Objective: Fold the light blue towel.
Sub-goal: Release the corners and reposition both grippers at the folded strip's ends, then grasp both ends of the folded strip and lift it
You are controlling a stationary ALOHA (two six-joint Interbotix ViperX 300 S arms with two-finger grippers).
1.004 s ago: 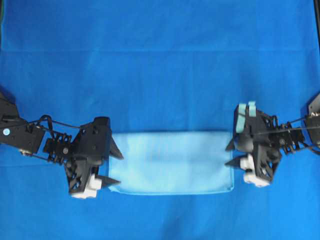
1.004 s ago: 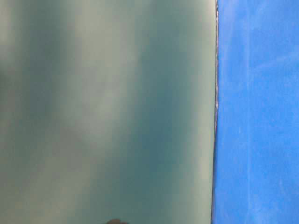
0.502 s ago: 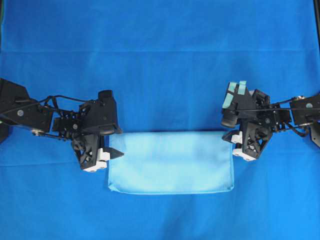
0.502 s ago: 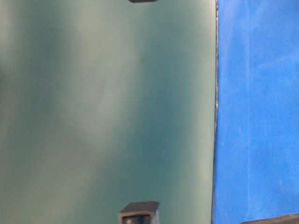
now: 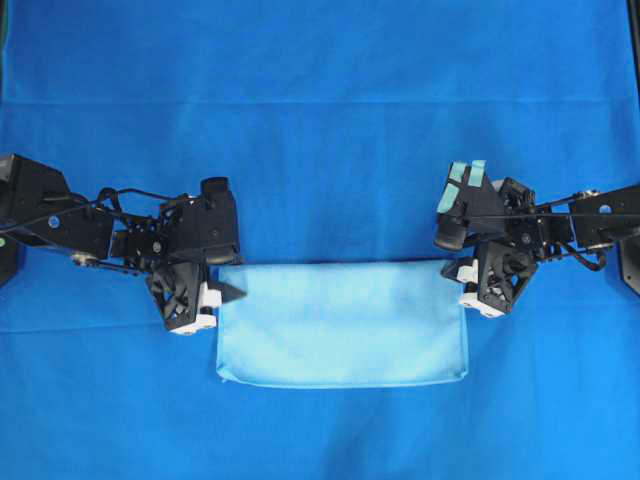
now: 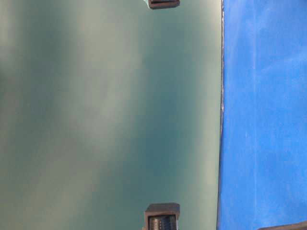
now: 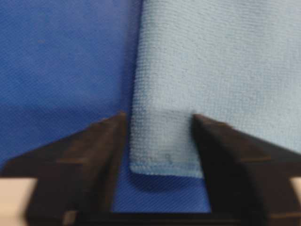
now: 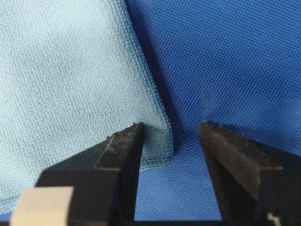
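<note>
Light blue towel [image 5: 342,323] (folded rectangle) flat on blue desk covering [image 5: 320,130]. Left claw [image 7: 157,123] parted, straddling upper-left corner; right claw [image 8: 170,129] parted, straddling upper-right corner. Neither clenched.

No text, label, brand, number or sign can be read in any view. The towel, the blue covering and the arms' housings carry no legible marking, and the small dark parts in the table-level view are too blurred to read.
</note>
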